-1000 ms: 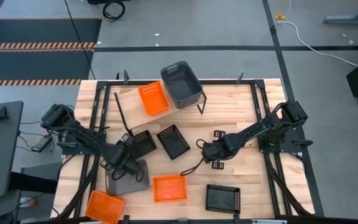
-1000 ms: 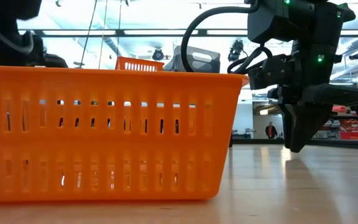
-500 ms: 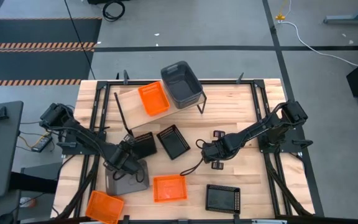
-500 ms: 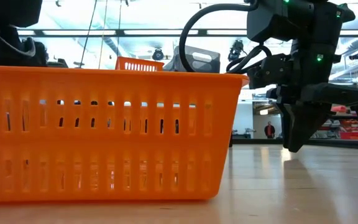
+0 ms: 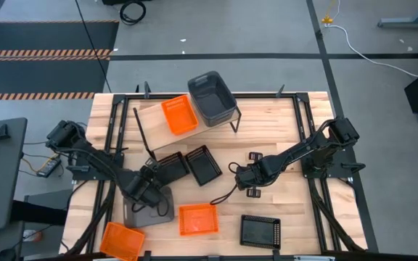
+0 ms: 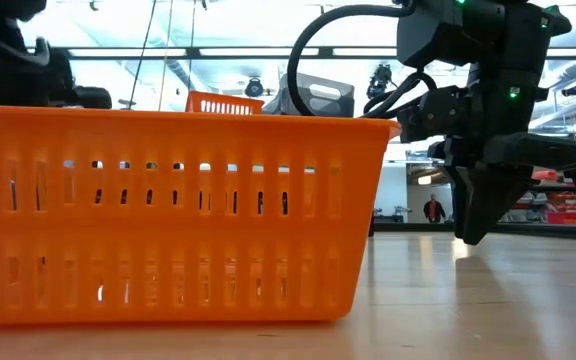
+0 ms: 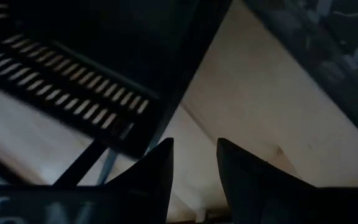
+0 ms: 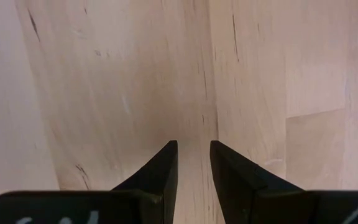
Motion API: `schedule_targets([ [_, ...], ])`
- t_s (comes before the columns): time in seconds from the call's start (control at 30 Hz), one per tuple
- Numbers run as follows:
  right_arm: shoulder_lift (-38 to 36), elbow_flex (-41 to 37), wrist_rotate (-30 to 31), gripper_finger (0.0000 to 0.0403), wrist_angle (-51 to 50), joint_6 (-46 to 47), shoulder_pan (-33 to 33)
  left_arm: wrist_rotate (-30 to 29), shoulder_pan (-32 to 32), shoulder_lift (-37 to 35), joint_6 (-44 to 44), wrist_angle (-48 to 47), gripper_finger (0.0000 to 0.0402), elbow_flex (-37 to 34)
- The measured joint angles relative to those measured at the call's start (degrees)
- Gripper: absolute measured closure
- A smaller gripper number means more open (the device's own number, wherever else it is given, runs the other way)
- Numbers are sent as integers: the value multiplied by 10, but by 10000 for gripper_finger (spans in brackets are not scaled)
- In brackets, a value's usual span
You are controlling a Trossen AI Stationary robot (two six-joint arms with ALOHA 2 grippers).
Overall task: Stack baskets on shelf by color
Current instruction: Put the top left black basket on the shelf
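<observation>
Left gripper: fingers set to a narrow gap, nothing between them in the left wrist view; positioned at the edge of a black basket, contact not determinable. Second black basket just beyond the first, on the side away from the gripper. Dark-grey bin under the left arm, just in front of the gripper. Orange basket near, toward the table's front edge; another orange basket farther out at the front left corner.

Right gripper: narrow gap, empty, over bare table. Third black basket forward of it.

Shelf beyond both grippers, carrying one orange basket and one dark-grey bin.
</observation>
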Motion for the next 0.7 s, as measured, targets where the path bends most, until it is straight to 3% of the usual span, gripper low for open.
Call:
schedule_targets([
  [0.7, 0, 0, 0, 302, 7, -2, 0, -50, 16, 2, 28, 64, 272, 9],
])
